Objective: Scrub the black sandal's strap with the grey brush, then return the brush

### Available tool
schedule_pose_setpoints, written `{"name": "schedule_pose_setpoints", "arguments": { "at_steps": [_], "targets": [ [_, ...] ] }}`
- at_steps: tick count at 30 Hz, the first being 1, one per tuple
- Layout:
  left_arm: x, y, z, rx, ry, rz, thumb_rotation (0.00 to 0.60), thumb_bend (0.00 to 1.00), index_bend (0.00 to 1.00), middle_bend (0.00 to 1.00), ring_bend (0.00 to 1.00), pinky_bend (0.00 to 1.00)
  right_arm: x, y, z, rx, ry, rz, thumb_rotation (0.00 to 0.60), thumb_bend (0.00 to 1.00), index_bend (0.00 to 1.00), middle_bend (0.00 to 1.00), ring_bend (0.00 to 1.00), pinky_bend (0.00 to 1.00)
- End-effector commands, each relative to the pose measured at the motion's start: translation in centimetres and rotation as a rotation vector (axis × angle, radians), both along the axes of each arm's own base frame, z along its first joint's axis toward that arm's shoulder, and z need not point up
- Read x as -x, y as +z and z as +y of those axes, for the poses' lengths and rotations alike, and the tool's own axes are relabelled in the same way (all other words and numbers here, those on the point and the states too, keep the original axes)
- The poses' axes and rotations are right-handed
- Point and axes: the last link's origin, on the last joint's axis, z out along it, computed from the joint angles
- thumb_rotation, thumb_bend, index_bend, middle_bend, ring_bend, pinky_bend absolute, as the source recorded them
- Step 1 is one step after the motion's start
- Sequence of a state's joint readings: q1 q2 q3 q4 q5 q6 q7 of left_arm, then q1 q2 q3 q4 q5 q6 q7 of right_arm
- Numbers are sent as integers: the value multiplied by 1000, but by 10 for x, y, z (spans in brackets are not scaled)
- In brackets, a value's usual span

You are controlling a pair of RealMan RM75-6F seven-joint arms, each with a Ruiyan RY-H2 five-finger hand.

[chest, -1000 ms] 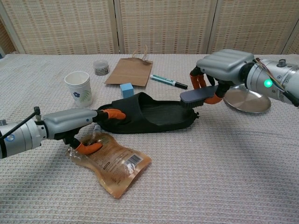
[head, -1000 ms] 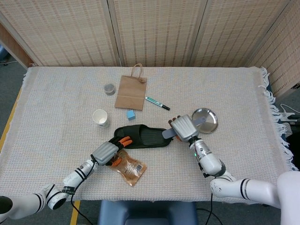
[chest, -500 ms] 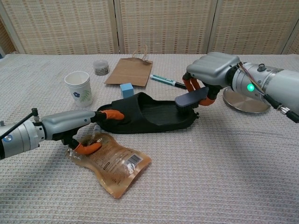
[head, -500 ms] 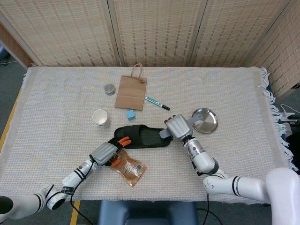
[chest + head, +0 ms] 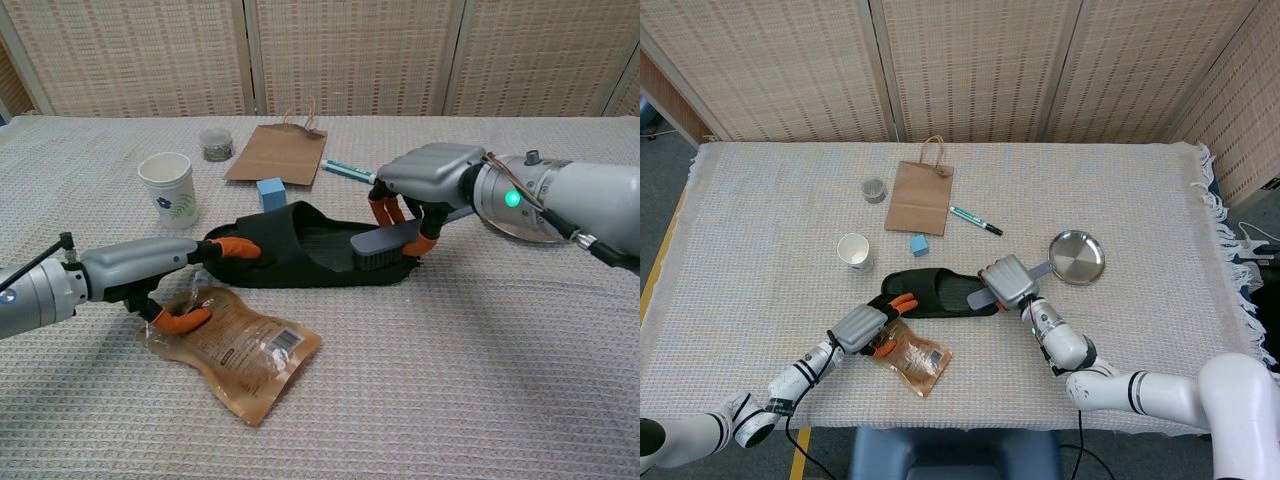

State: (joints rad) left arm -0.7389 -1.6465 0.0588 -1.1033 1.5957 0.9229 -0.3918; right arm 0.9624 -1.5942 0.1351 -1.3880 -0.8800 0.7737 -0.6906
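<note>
Woven reed screens stand behind a table [image 5: 760,200] covered with a pale woven cloth. Near its front middle lies the black sandal [image 5: 937,291] [image 5: 300,255], toe end toward the robot's left, heel end toward its right. The right hand [image 5: 1007,282] [image 5: 425,185] hangs over the heel half of the sandal with its fingers curled around the grey brush [image 5: 385,242] [image 5: 983,297], which sits low over the footbed; whether the bristles touch the sole cannot be told. The left hand [image 5: 865,324] [image 5: 150,265] reaches in from the other side, its orange-tipped fingers [image 5: 238,246] resting on the strap end of the sandal with the thumb lower down, over a brown snack pouch [image 5: 917,355] [image 5: 240,350] lying just in front of the shoe. Behind the sandal are a small blue cube [image 5: 919,245], a white paper cup [image 5: 855,251], a flat brown paper bag [image 5: 919,195], a small round tin [image 5: 874,189] and a teal marker [image 5: 975,220]. A round steel plate [image 5: 1077,256] lies beyond the right hand.
</note>
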Motion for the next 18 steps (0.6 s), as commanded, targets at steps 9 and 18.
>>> {"name": "schedule_pose_setpoints", "arguments": {
  "at_steps": [9,18],
  "targets": [
    [0,-3,1,7,3,16,600,470,0,0,0,89,18,13,-8,75,75,125,600,567,794,614,503,703],
    [3,-4,3,12,7,29,600,469,0,0,0,91,12,14,-7,71,67,111,600,569,794,614,503,703]
  ]
}}
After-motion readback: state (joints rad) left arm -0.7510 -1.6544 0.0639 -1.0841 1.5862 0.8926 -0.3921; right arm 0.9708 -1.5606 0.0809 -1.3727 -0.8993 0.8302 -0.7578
